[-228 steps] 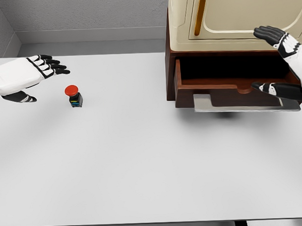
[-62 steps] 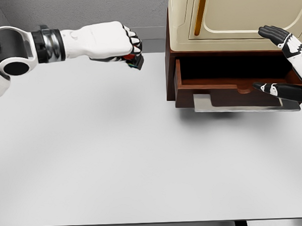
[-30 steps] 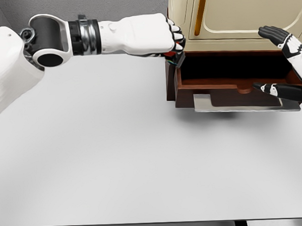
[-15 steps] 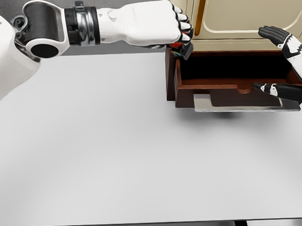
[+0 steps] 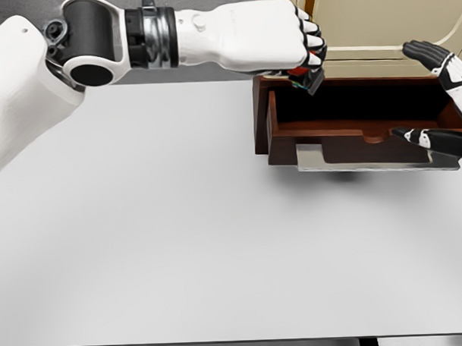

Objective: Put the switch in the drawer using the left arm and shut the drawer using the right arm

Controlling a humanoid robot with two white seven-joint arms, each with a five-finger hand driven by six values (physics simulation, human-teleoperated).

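Switch (image 5: 306, 77) is sitting clenched in the left hand (image 5: 276, 38), hanging over the drawer's (image 5: 351, 129) left end, just above the open cavity near its back wall. The carrying step is nearly finishing, by my judgement; lowering a little and uncurling the fingers should be dropping it inside. The right hand (image 5: 439, 97) is waiting at the drawer's right end, fingers spread and holding nothing, thumb lying by the front lip. Closing is calling for the left arm clearing out first, then a push on the front.

Bright, even, soft-edged render; faint shadow on the worktop (image 5: 218, 242) beneath the drawer (image 5: 351, 131); dark drawer interior.
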